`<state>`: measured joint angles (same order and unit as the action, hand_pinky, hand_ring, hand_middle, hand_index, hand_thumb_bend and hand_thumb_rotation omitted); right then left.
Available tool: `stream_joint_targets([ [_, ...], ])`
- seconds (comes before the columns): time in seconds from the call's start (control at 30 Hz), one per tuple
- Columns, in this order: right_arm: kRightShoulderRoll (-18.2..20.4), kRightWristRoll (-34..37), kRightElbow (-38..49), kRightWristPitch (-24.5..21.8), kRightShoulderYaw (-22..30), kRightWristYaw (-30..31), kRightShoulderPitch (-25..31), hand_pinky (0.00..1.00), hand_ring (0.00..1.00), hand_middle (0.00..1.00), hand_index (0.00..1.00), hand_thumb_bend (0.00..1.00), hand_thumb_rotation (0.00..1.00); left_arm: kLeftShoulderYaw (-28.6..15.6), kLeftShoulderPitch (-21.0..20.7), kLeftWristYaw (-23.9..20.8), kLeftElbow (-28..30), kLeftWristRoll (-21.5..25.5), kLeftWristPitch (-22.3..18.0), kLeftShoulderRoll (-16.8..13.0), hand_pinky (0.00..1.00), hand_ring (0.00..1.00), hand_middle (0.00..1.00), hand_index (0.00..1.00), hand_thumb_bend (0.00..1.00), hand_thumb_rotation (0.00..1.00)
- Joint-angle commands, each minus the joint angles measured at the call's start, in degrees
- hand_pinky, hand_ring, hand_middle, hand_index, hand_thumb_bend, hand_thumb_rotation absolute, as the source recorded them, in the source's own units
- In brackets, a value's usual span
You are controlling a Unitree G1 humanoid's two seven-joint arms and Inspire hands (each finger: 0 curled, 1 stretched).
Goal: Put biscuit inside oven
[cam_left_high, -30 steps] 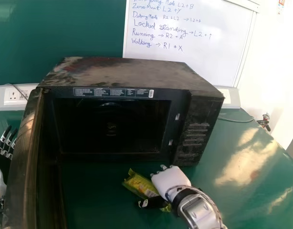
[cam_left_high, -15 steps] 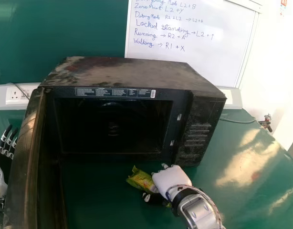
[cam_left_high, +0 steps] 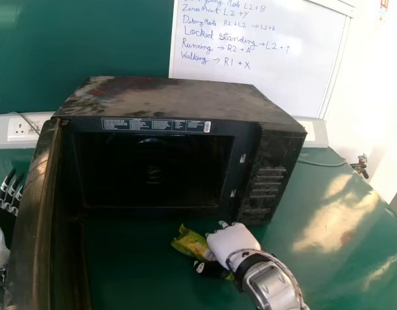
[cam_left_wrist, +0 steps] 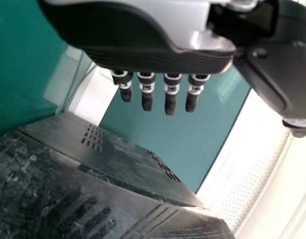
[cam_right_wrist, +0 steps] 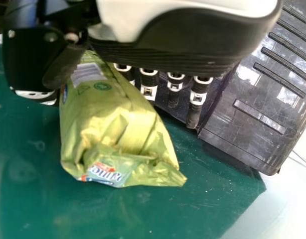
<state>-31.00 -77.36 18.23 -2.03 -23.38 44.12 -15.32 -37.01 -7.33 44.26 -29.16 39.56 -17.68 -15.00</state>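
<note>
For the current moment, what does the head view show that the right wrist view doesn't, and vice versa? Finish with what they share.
Head view: the oven's open door, the whiteboard behind, the wall socket and the left hand beyond the door at the left edge.

Right wrist view: a blue-and-white printed patch on the wrapper's crumpled end.

Both: the biscuit packet, the right hand beside it, the oven's slotted side panel and the green table.

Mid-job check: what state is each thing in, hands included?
Black, boxy microwave oven: door swung open.
Yellow-green, crinkly biscuit packet: outside the oven, visible end closed.
White-and-black right hand: open, packet between thumb and fingers.
White-and-black left hand: open, fingers straight.
</note>
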Motion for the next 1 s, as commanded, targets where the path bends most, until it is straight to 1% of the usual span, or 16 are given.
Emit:
stream_joint_targets([
  [0.0,-0.7,1.6,-0.9,0.8,0.3,-0.2,1.9,0.82,0.66,0.62,0.49,0.52,0.13,0.3,1.8,-0.1,-2.0,0.5,0.2,2.3,0.00,0.70,0.79,0.96,0.00,0.00],
  [0.13,-1.1,2.1,0.0,0.6,1.8,-4.1,2.8,0.77,0.63,0.59,0.49,0.52,0.14,0.3,1.8,-0.3,-1.9,0.6,0.3,2.4,0.00,0.70,0.79,0.96,0.00,0.00],
  [0.3,-2.1,2.8,2.2,0.8,4.1,-7.4,3.9,0.74,0.59,0.54,0.50,0.52,0.13,0.3,1.7,0.4,-2.2,0.8,0.4,2.2,0.00,0.71,0.80,0.96,0.00,0.00],
  [0.33,-2.5,3.0,2.6,1.2,4.5,-8.4,4.1,0.73,0.58,0.51,0.49,0.53,0.05,0.3,1.7,0.4,-2.2,0.8,0.4,2.2,0.00,0.71,0.80,0.96,0.00,0.00],
  [0.4,-3.0,3.8,3.4,1.7,5.5,-9.7,4.5,0.70,0.56,0.49,0.49,0.53,0.01,0.3,1.7,0.1,-2.2,0.7,0.4,2.2,0.00,0.70,0.80,0.95,0.01,0.00],
  [0.53,-3.3,5.1,4.9,1.9,7.1,-9.4,4.8,0.69,0.54,0.49,0.49,0.53,0.00,0.3,1.4,0.2,-2.7,0.5,0.0,2.2,0.00,0.71,0.80,0.96,0.01,0.00],
  [0.63,-2.9,5.2,5.4,1.6,7.7,-9.7,4.9,0.70,0.54,0.49,0.49,0.53,0.00,0.2,1.2,0.2,-3.3,0.5,0.0,2.1,0.00,0.70,0.80,0.95,0.01,0.00],
  [0.97,-1.7,6.3,5.2,1.7,9.1,-16.4,6.2,0.69,0.55,0.49,0.49,0.53,0.00,0.4,1.9,-0.7,-1.5,0.4,0.6,2.5,0.00,0.72,0.80,0.96,0.01,0.00],
])
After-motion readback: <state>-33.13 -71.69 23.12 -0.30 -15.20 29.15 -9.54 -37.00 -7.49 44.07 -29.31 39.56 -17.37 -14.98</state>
